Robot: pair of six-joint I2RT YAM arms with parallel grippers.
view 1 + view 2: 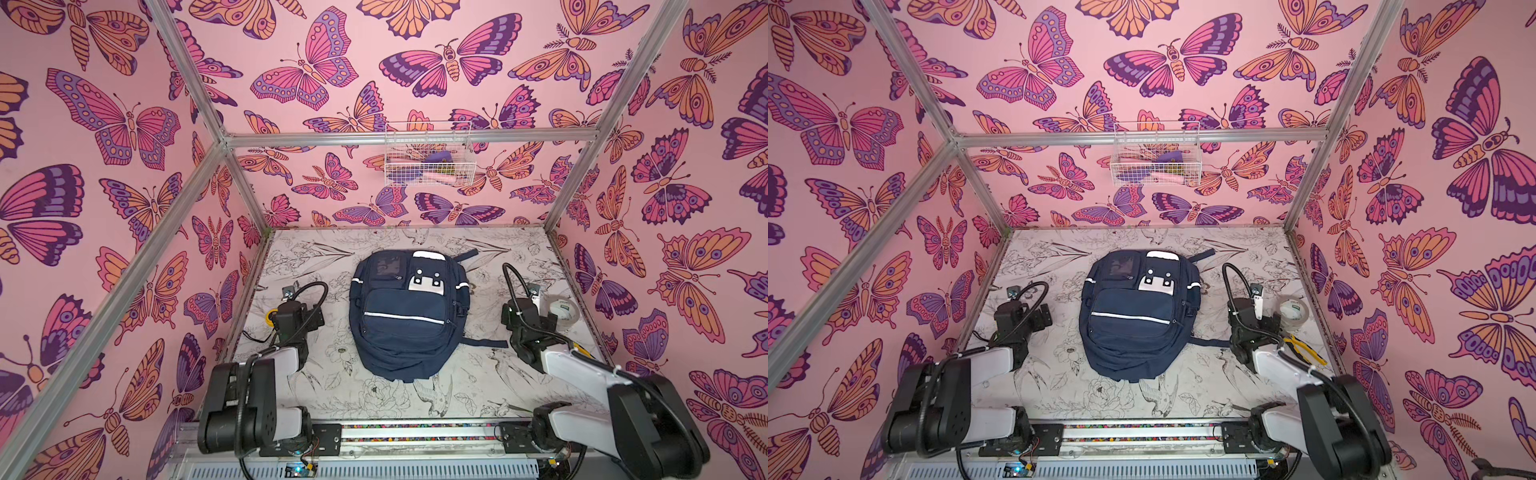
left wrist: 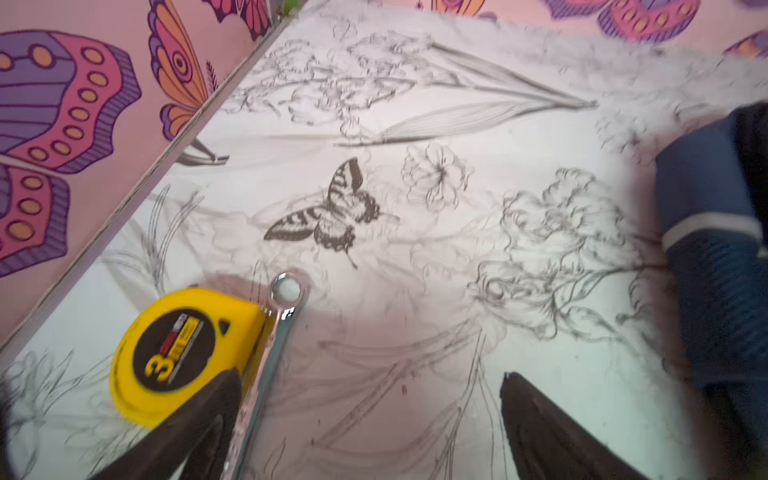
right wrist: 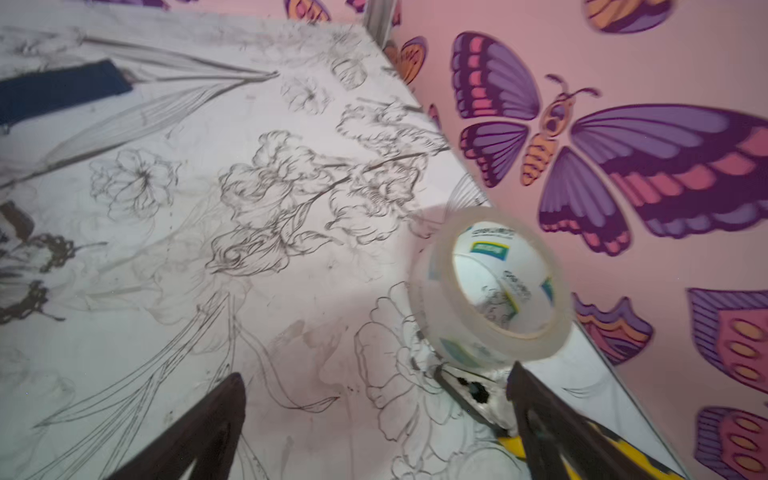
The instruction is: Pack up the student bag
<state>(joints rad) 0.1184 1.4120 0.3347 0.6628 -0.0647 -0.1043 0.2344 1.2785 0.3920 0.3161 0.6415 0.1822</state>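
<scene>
Both pincers stand spread wide and carry nothing: the left pincer (image 2: 370, 419) hangs low over the worktop (image 1: 415, 399) near its left edge, one finger partly covering a yellow tape measure (image 2: 183, 353) with a metal spanner (image 2: 266, 357) lying against it; the right pincer (image 3: 374, 419) hangs near the right edge, just short of a roll of clear tape (image 3: 490, 286) and a pair of yellow-handled pliers (image 1: 1304, 349).

Between the arms, in the middle of the worktop, the navy backpack (image 1: 409, 316) lies flat with its front pockets up. In both top views its zips look closed, though the main opening cannot be made out, so whether anything is inside cannot be told.

With four loose items beside a seemingly closed bag, my reading is that packing is unfinished. Each pincer is placed as if for a pick-up. Putting anything in would call for an open compartment and a grip suited to low, flat items.

Count: one backpack, one tape measure, one spanner, one tape roll, one pair of pliers, two arms. One wire basket (image 1: 428, 156) hangs on the back wall, its contents unclear.
</scene>
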